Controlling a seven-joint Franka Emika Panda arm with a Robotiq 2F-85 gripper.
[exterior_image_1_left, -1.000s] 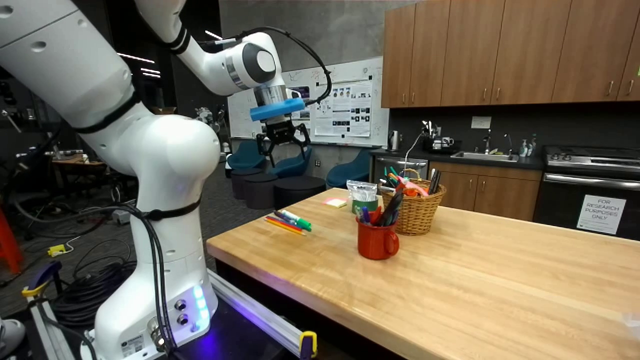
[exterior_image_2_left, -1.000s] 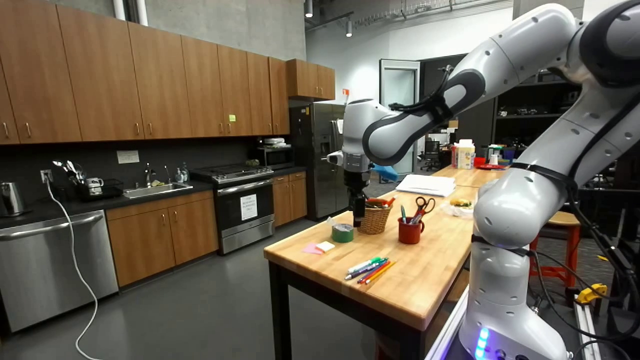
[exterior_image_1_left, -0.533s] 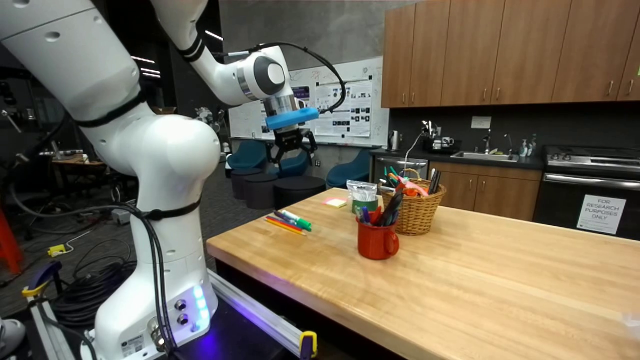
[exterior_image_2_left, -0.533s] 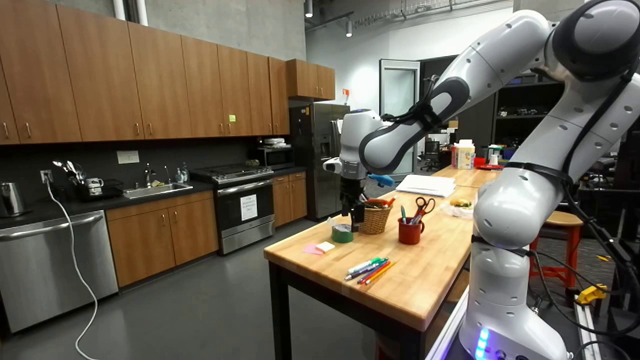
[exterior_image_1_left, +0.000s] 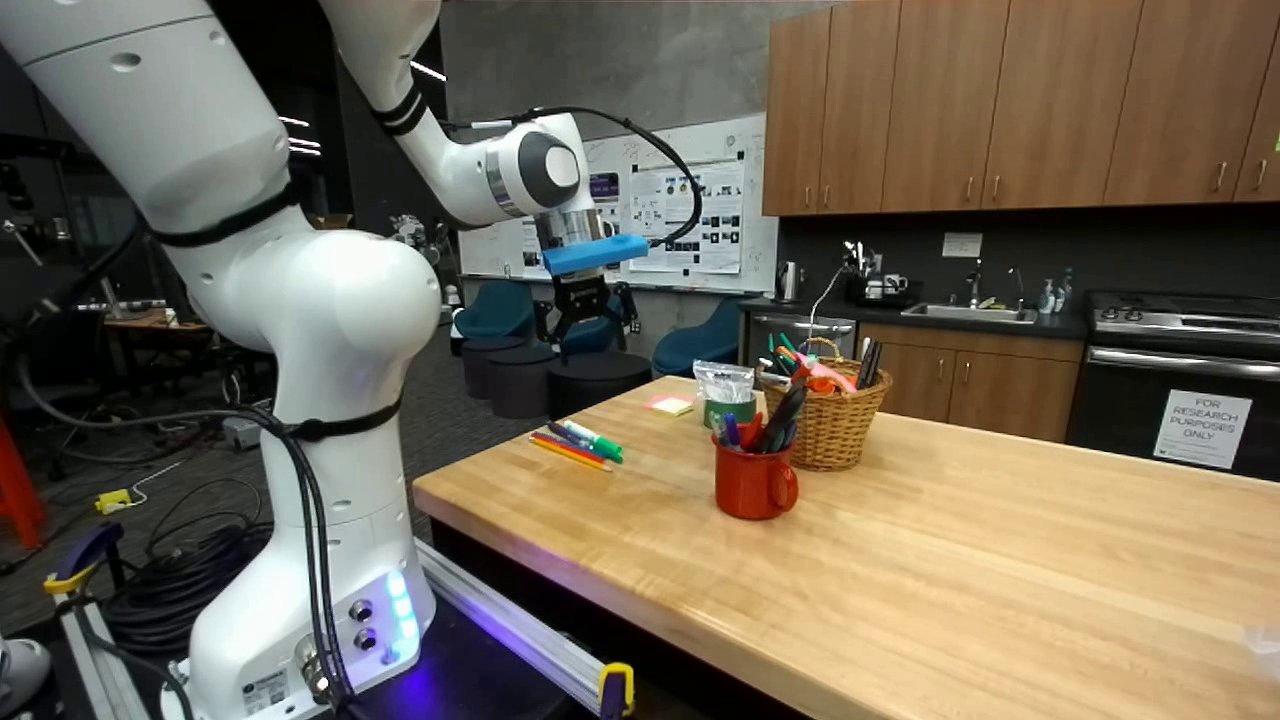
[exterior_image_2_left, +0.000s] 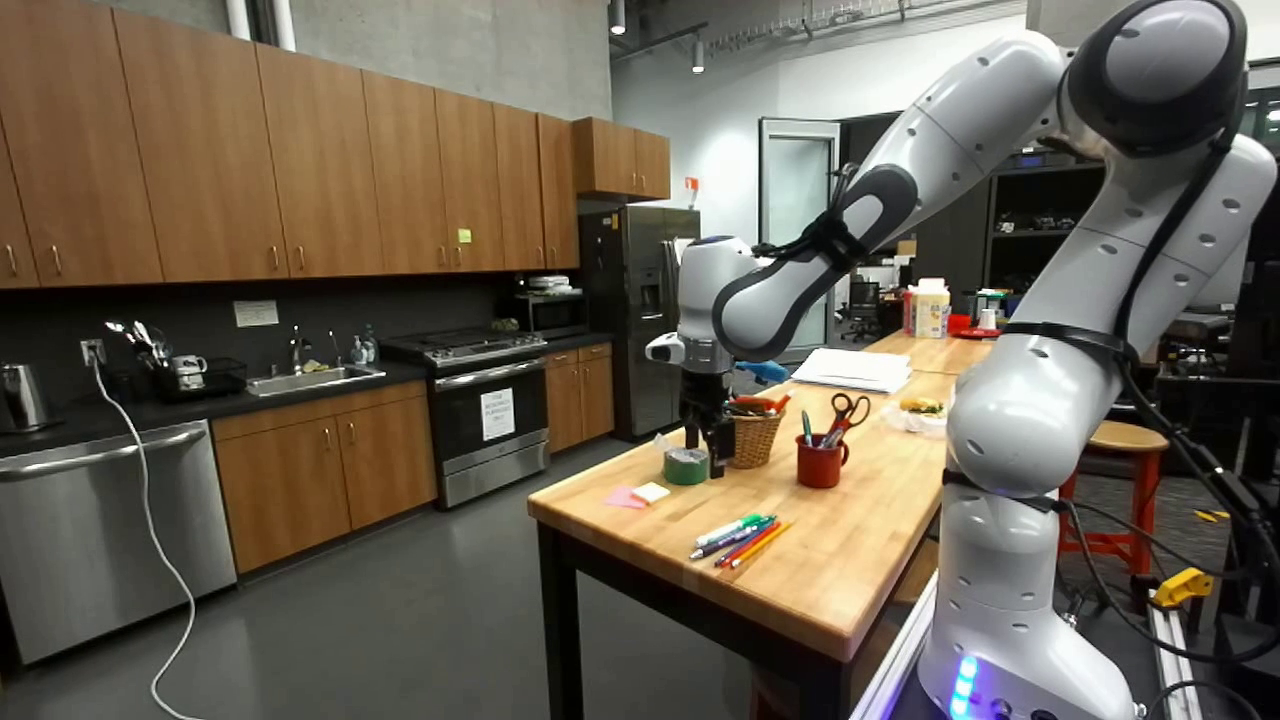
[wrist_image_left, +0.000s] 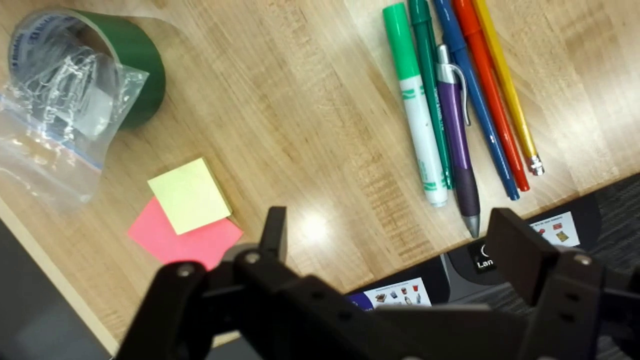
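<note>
In the wrist view, the claw (wrist_image_left: 390, 232) (spread wide, empty) should be moved gently so sticky notes (wrist_image_left: 190, 196) at left and pens (wrist_image_left: 453, 120) at right aren't bumped.

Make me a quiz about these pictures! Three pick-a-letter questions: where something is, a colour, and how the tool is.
1. Where is the yellow sticky pad?
A in the basket
B partly on the pink notes
C in the mug

2. What colour is the outside of the tape roll?
A red
B blue
C green

3. How is the tool?
A open, empty
B shut
C gripping a pen

1 B: it overlaps the pink in the wrist view.
2 C: its outer wall looks green there.
3 A: its fingers stand apart, holding nothing.
</note>
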